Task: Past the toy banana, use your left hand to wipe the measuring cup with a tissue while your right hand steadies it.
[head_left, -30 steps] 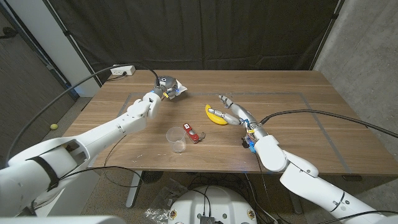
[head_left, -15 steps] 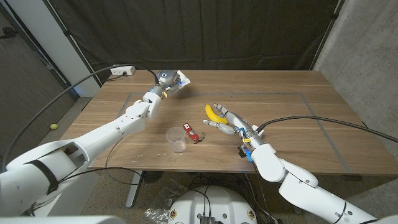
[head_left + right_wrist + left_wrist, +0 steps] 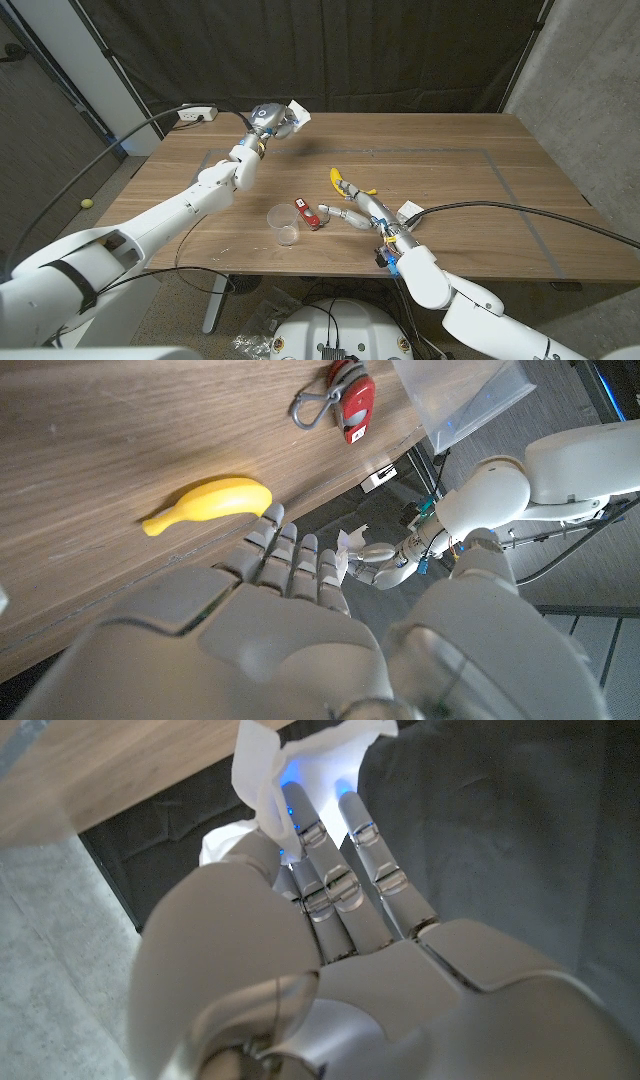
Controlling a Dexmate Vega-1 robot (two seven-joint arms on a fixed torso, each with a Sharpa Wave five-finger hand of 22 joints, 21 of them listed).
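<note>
Left hand [image 3: 270,120]: raised over the far left part of the wooden table [image 3: 470,180], fingers closed on a white tissue [image 3: 298,114]; in the left wrist view the tissue [image 3: 262,760] is pinched at the fingertips.
Right hand [image 3: 352,213]: low over the table near its front edge, fingers spread apart and holding nothing, pointing toward the red tool.
Measuring cup [image 3: 283,224]: clear plastic, upright near the front edge, between the two arms, untouched by either hand.
Toy banana [image 3: 346,186]: yellow, lying just beyond the right hand; also seen in the right wrist view [image 3: 212,502].
Red tool [image 3: 308,214]: small, with a metal clip, lying just beside the cup, between the cup and the right hand.
Writing: no readable labels or markings on any item.
Power strip [image 3: 197,115]: white, at the table's far left corner.
</note>
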